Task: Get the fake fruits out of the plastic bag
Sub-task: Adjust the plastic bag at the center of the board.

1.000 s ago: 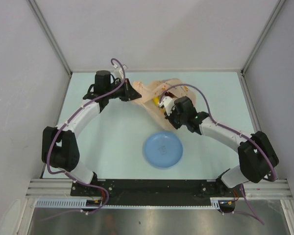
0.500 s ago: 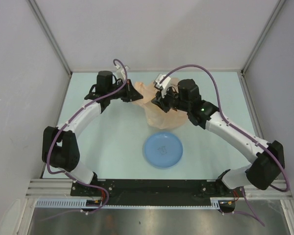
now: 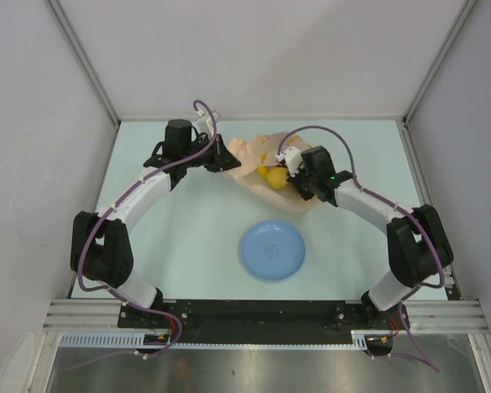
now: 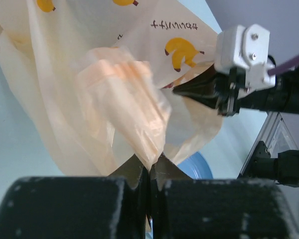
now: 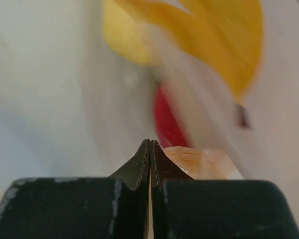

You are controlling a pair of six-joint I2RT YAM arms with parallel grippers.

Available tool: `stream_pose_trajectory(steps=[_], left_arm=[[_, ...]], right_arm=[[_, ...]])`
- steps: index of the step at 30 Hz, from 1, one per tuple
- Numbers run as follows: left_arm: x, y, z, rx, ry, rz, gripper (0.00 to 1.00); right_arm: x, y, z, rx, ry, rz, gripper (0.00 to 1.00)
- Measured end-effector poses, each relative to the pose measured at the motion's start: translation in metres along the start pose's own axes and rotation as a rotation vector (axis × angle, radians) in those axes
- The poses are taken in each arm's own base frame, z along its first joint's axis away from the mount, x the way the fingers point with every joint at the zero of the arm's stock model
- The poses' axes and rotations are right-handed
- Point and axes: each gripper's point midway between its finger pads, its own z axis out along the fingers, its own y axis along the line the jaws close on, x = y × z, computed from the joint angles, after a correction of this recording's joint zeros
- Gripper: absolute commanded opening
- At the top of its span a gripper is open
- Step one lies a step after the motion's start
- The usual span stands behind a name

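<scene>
The plastic bag (image 3: 247, 160) lies crumpled at the far middle of the bench (image 3: 188, 229), between the two arms. The left arm (image 3: 147, 192) reaches in from the left. The left jaws are clamped on a gathered fold at the bag's left end. Seen from the left wrist, the peach film (image 4: 124, 99) bunches down to a point just where the two fingers meet. Yellow banana prints (image 4: 182, 52) and a line of dark lettering show on the film above.

The right arm (image 3: 364, 211) comes in from the right. The right jaws sit against the bag's right side, pressed together with no gap. From the right wrist nothing shows between them. A scrap of peach film lies just beside the tips, and I cannot tell whether any of it is caught.

The fake fruits (image 3: 274, 176) sit among the bag's folds. From above, two yellow lumps show at its middle, just left of the right jaws. Close ahead of those jaws there is a blurred yellow shape (image 5: 209, 40) with a red one (image 5: 167, 124) below it. The blur hides which fruits they are.

A round blue plate (image 3: 272, 250) rests on the bench nearer the arm bases, apart from the bag.
</scene>
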Motion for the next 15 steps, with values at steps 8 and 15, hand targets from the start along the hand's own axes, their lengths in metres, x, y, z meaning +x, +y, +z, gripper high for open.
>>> stream_pose_trajectory(steps=[8,15], left_arm=[[-0.003,-0.004,0.001,0.008,-0.002,0.007,0.15],[-0.002,-0.007,0.0,0.026,0.007,0.024,0.0]], right_arm=[[0.034,-0.029,-0.025,0.027,0.058,0.021,0.63],[-0.009,-0.002,-0.015,-0.055,-0.096,0.001,0.66]])
